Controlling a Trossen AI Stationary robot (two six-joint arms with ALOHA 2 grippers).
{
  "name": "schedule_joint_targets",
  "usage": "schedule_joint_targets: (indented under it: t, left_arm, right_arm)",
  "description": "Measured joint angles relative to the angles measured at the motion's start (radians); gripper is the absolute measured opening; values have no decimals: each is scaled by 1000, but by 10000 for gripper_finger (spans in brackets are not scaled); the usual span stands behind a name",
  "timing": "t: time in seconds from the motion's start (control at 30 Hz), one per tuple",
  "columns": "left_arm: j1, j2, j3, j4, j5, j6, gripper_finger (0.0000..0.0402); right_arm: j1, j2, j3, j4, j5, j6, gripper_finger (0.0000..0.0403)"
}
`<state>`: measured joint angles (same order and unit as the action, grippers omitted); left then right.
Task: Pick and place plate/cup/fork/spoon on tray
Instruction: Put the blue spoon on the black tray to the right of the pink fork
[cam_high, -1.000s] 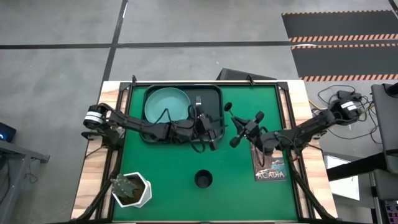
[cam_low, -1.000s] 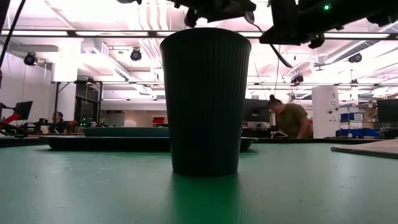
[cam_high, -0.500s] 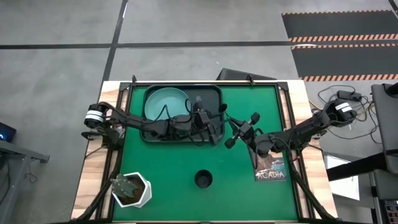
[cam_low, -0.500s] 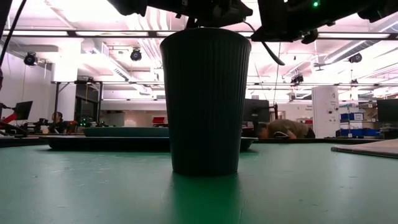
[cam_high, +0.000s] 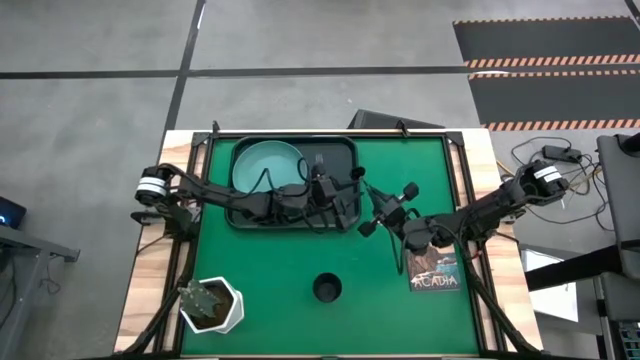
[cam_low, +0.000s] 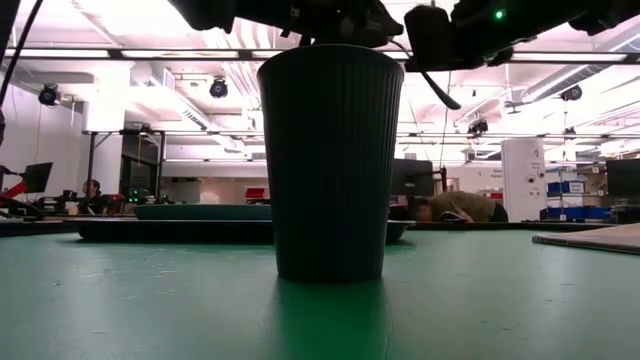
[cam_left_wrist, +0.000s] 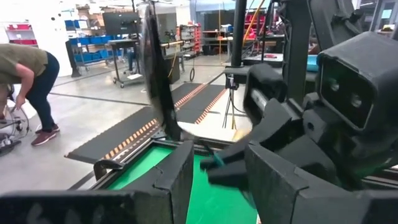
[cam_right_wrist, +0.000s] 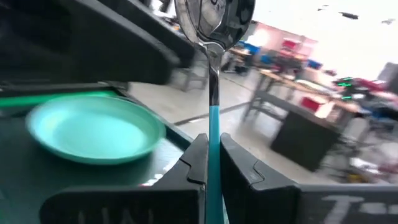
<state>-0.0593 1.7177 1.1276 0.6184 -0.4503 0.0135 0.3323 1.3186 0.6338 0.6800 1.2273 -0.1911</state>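
The black tray (cam_high: 345, 150) lies at the table's far left-centre and holds the teal plate (cam_high: 268, 166) and the fork (cam_high: 320, 162). My right gripper (cam_high: 376, 203), just right of the tray, is shut on the blue-handled spoon (cam_right_wrist: 213, 74). My left gripper (cam_left_wrist: 219, 186) reaches level over the tray's near right corner. It is open with nothing between its fingers and faces the right gripper. The dark cup (cam_high: 327, 288) stands upright on the green mat, nearer the front edge, and fills the middle of the low view (cam_low: 330, 160). My right gripper pinches the spoon's light blue handle (cam_right_wrist: 213, 155) between its two fingers. They come level from the table's right and lie along the handle. The silver bowl (cam_right_wrist: 214, 18) sticks out past the fingertips toward the tray. The spoon is lifted clear of the table.
A white plant pot (cam_high: 212, 306) stands at the near left corner. A book (cam_high: 435, 272) lies on the mat under the right arm. A person bends over in the room beyond the table (cam_left_wrist: 28, 87). Bare mat lies around the cup.
My right gripper has carried the spoon a little toward the table's left, closer to the tray and the left gripper, rolling slightly. My left gripper has shifted slightly toward the far edge over the tray. Cup, plate and fork have stayed put.
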Motion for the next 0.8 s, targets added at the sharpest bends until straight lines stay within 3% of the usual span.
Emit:
schedule_joint_targets:
  t: [0.23,0.8]
  left_arm:
    - [2,-39,-41,1,-47,3,125]
    - [27,-68,-41,54,-7,47,125]
  right_arm:
    - [34,0,-1,4,179,-123,11]
    - [47,63,0,6,173,-75,11]
